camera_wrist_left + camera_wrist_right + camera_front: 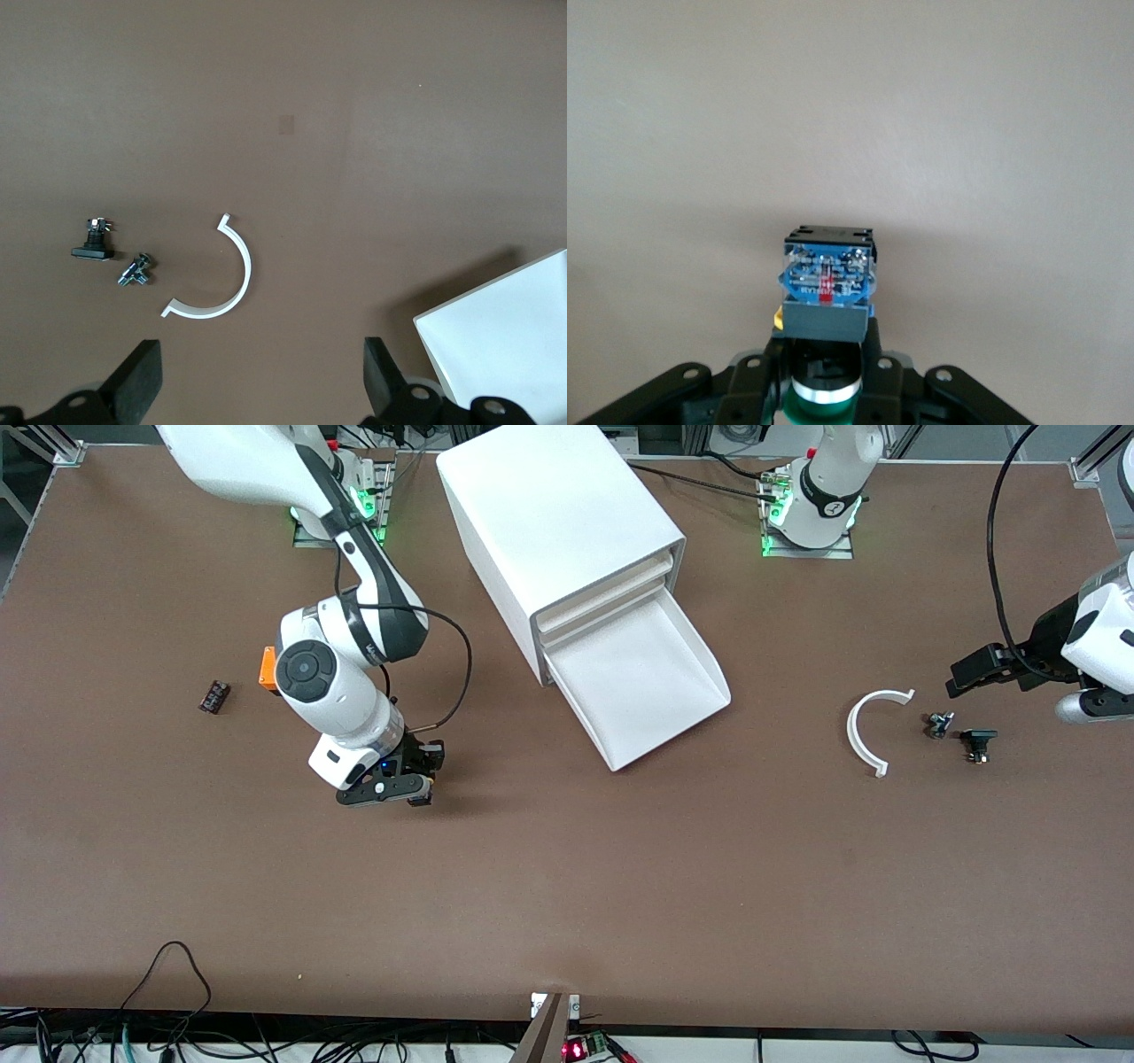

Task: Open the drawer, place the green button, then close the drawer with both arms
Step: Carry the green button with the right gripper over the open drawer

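The white cabinet (549, 522) stands mid-table with its lowest drawer (647, 682) pulled out; nothing lies in its tray. My right gripper (416, 788) hangs low over bare table toward the right arm's end, shut on the button. In the right wrist view the button (827, 292) sits between the fingers (881, 381), its green cap toward the wrist and its grey and blue body pointing out. My left gripper (966, 673) waits open over the table at the left arm's end, with its fingers (142, 376) wide apart and nothing between them.
A white curved strip (864, 731), a small metal part (937, 724) and a black flat-topped part (977, 742) lie below the left gripper. An orange box (267, 668) and a small dark part (213, 696) lie near the right arm. Cables run along the front edge.
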You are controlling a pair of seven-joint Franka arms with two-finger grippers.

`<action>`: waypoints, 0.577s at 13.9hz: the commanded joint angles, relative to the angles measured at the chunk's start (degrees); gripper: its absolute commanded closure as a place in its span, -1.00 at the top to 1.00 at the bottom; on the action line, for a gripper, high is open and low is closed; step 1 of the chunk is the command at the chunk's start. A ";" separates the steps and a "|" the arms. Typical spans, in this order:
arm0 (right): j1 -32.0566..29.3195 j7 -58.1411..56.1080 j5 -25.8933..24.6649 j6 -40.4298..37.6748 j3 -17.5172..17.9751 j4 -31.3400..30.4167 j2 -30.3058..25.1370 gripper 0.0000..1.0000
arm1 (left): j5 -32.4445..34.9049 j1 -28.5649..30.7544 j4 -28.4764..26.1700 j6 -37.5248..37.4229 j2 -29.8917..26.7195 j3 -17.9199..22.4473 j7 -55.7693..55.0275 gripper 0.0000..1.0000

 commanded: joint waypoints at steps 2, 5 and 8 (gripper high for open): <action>-0.13 -5.66 -0.14 -7.15 3.14 10.15 0.69 -0.45 | 1.89 0.01 2.21 -1.50 1.04 -0.14 -0.96 1.00; -0.05 -9.98 -0.14 -6.98 6.73 13.75 1.47 -0.45 | 1.89 0.01 2.21 -1.50 1.04 -0.14 -0.87 1.00; 2.23 -12.26 -1.28 -6.71 10.26 18.41 3.32 -0.45 | 1.89 0.10 2.21 -1.50 1.12 -0.14 -0.96 1.00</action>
